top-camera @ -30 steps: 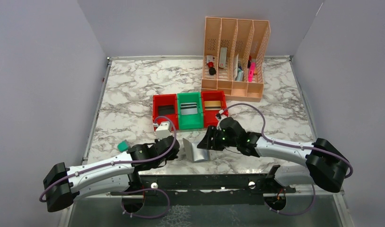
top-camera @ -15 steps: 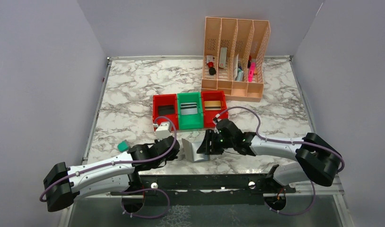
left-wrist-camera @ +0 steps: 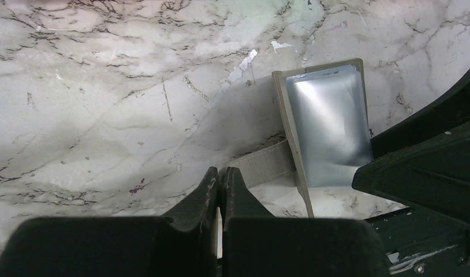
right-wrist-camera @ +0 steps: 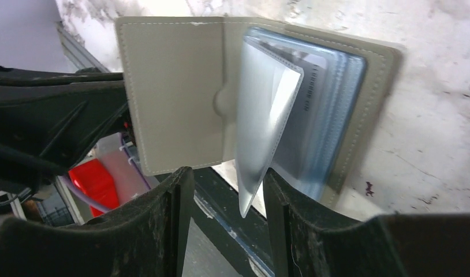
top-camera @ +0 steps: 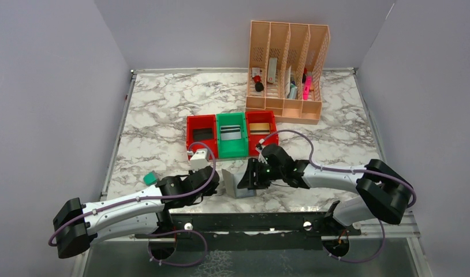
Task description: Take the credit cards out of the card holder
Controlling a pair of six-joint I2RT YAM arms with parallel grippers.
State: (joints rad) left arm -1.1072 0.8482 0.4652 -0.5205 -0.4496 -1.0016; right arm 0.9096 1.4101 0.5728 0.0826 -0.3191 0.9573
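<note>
One holder (top-camera: pixel 237 183) stood propped open between two grippers near the table (top-camera: pixel 157 121) edge.

From above, three bins (top-camera: pixel 189 137) contained cards. Left wrist: your left gripper (left-wrist-camera: pixel 221 179) was pinched fully closed on the holder's strap (left-wrist-camera: pixel 264 164), anchoring it. Right wrist: your right gripper (right-wrist-camera: pixel 227 179) stood half open astride a clear sleeve (right-wrist-camera: pixel 261 127), gripping nothing; one card showed inside.

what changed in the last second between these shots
The right end effector slid slightly left toward the card holder, jaws apart around a clear sleeve. Nothing gripped or released. The left end effector stays shut on the holder's strap; holder and bins unmoved.
</note>
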